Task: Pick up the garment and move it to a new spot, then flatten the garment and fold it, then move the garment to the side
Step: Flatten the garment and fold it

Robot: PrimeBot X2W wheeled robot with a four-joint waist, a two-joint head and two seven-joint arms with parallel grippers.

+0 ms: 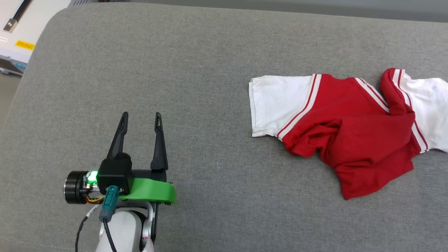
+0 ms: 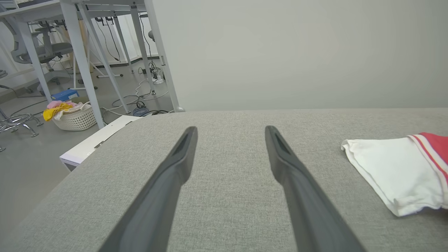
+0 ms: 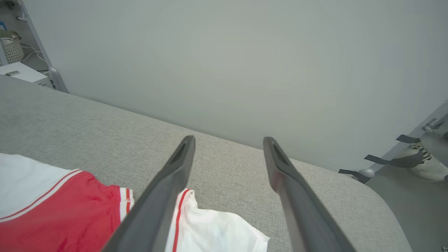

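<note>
While a white box-like device (image 1: 17,35) with a yellow label sits beyond the far left corner of the grey woven fabric surface (image 1: 210,70), the left gripper (image 1: 141,115) hovers over that surface's lower left, its green-collared wrist below and its two long dark fingers pointing up the head view; those fingers stand well apart with only bare grey cloth between them; in the left wrist view a white woven basket (image 2: 75,119) of yellow and pink cloth rests on the floor at far left beside white table legs, and the same gripper (image 2: 231,129) shows its prongs spread over the surface. Further right lies the garment (image 1: 350,140), a red jersey T-shirt with white short sleeves and red-and-white striped trim, on the right half of the surface, well apart from the left gripper; its red body is crumpled and bunched, one white sleeve spread flat toward the left, the other reaching the head view's right edge; the left wrist view catches that flat sleeve of the garment (image 2: 388,168) at its right side. Seen from the right wrist, the garment (image 3: 70,206) lies at lower left, and the right gripper (image 3: 228,139) has its fingers wide apart, gripping nothing; one finger crosses in front of a white sleeve, though contact cannot be told; at far right a pale shoe (image 3: 420,164) rests on the grey floor.
</note>
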